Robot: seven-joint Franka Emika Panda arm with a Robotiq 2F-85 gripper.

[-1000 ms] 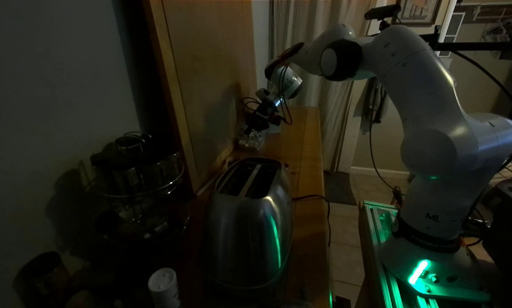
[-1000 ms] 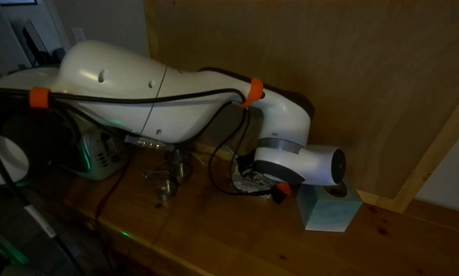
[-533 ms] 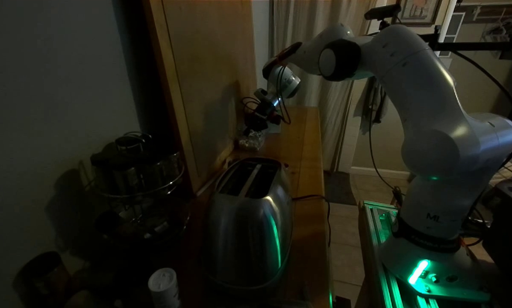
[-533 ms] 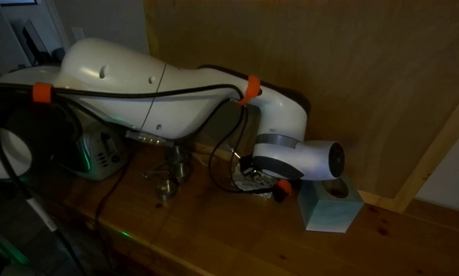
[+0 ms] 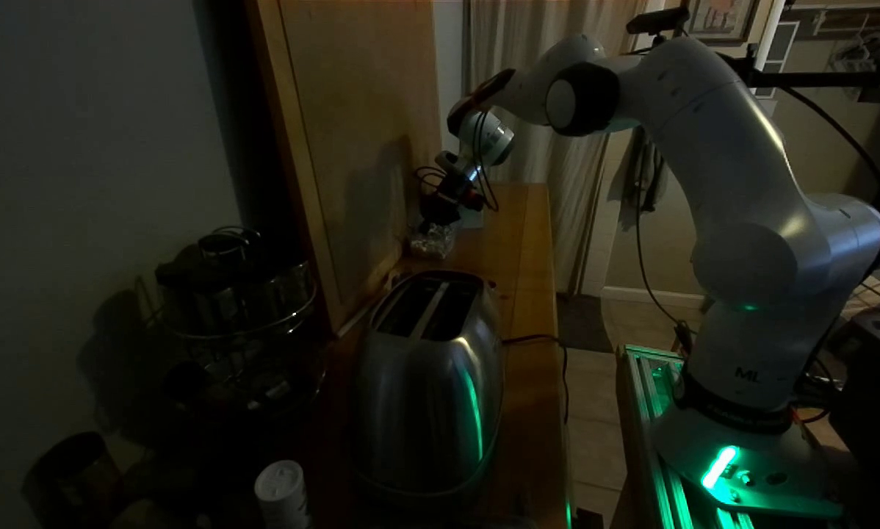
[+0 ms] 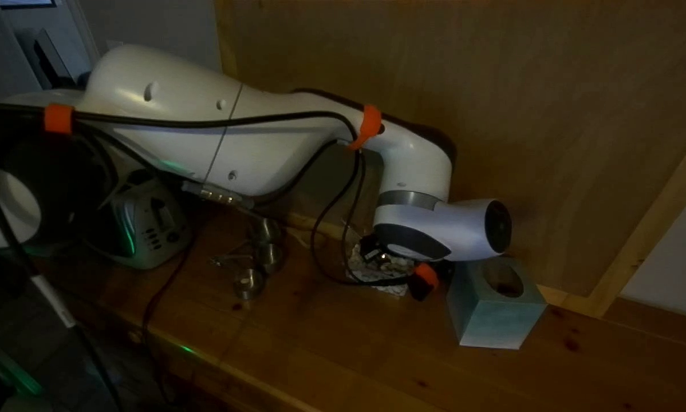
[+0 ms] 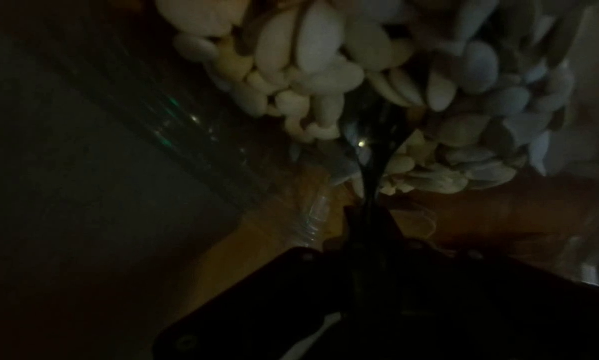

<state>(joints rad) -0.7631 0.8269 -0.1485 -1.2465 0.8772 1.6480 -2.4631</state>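
My gripper (image 7: 372,217) is shut on a dark, shiny metal spoon (image 7: 375,132) in the wrist view. The spoon's bowl is among pale, flat, seed-like pieces (image 7: 324,75), and one edge of it is hidden by them. These pieces lie in a clear plastic container, which shows in both exterior views (image 5: 431,242) (image 6: 393,287). The gripper points down over the container in an exterior view (image 5: 441,209). It is mostly hidden behind the wrist in an exterior view (image 6: 373,249). The light is dim, and the fingers are nearly black.
A pale blue tissue box (image 6: 495,317) stands close beside the wrist. Small metal cups (image 6: 248,283) and a metal toaster (image 5: 433,397) share the wooden counter (image 6: 343,355). A wooden panel (image 5: 366,139) rises behind. A dark rack (image 5: 234,301) stands past the toaster.
The arm and wrist have risen slightly, with the spoon still in the gripper. The tissue box has shifted slightly to the right. The container stays in place.
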